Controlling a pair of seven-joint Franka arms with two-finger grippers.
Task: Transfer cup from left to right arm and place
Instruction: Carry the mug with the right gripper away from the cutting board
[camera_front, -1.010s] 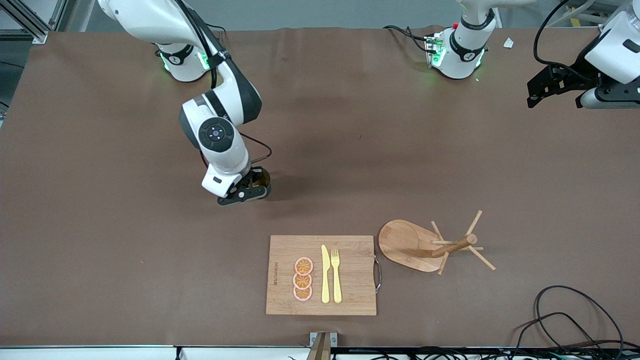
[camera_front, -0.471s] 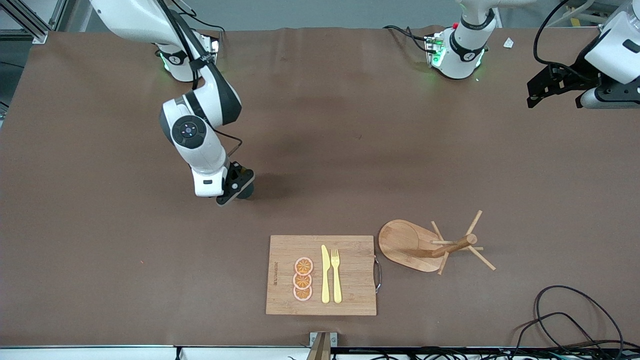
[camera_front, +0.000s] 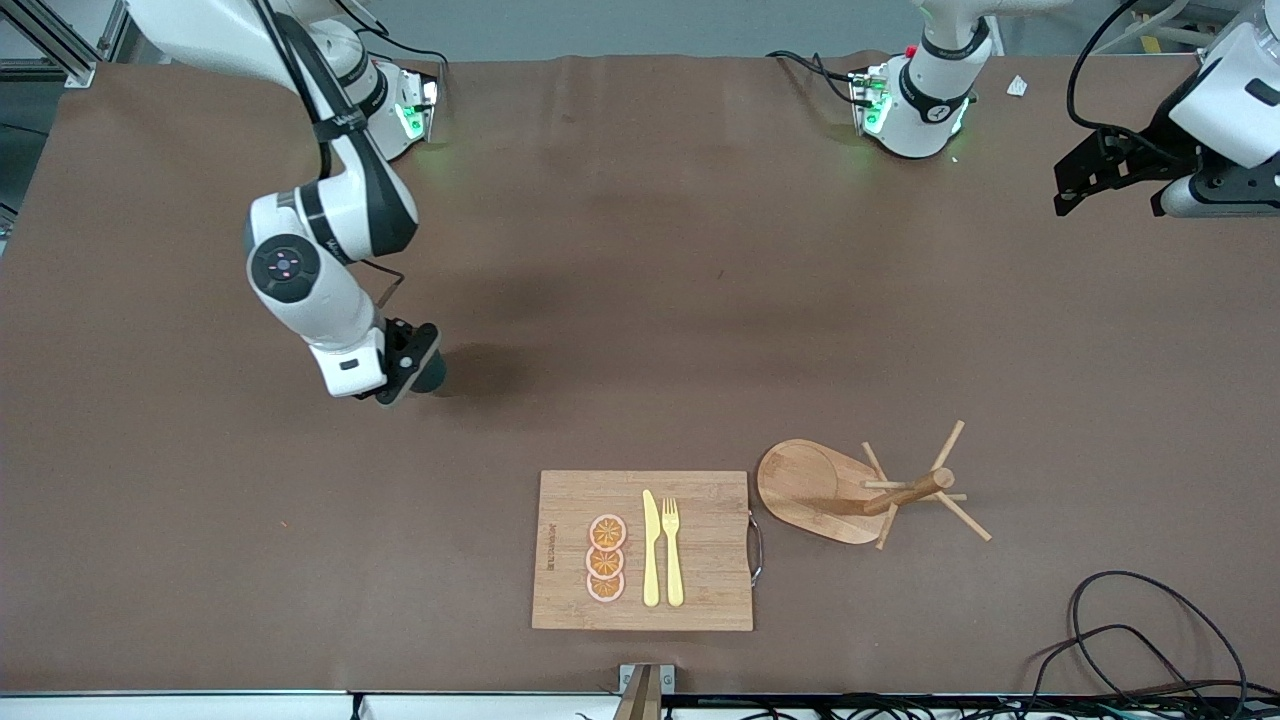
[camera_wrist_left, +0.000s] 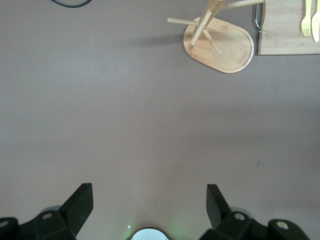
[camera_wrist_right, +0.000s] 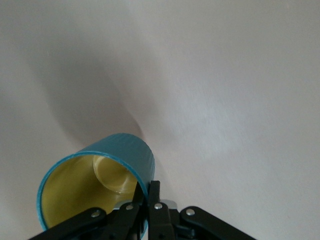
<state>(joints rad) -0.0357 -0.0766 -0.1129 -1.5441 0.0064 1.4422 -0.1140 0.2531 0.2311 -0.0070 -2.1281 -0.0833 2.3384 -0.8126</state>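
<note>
The cup (camera_wrist_right: 102, 172) is teal with a yellow inside. My right gripper (camera_wrist_right: 151, 192) is shut on its rim, one finger inside the wall and one outside. In the front view only a dark edge of the cup (camera_front: 433, 374) shows under my right gripper (camera_front: 408, 366), low over the brown table toward the right arm's end. I cannot tell if the cup touches the table. My left gripper (camera_front: 1100, 172) waits open and empty over the left arm's end, and its wide-apart fingers (camera_wrist_left: 80, 202) frame bare table.
A wooden cutting board (camera_front: 642, 550) with a yellow knife, a fork and orange slices lies near the front edge. Beside it, toward the left arm's end, stands a wooden peg rack (camera_front: 880, 490). Cables (camera_front: 1150, 640) lie at the front corner.
My right arm has swung toward its own end of the table, carrying the cup with it. The left arm has not moved.
</note>
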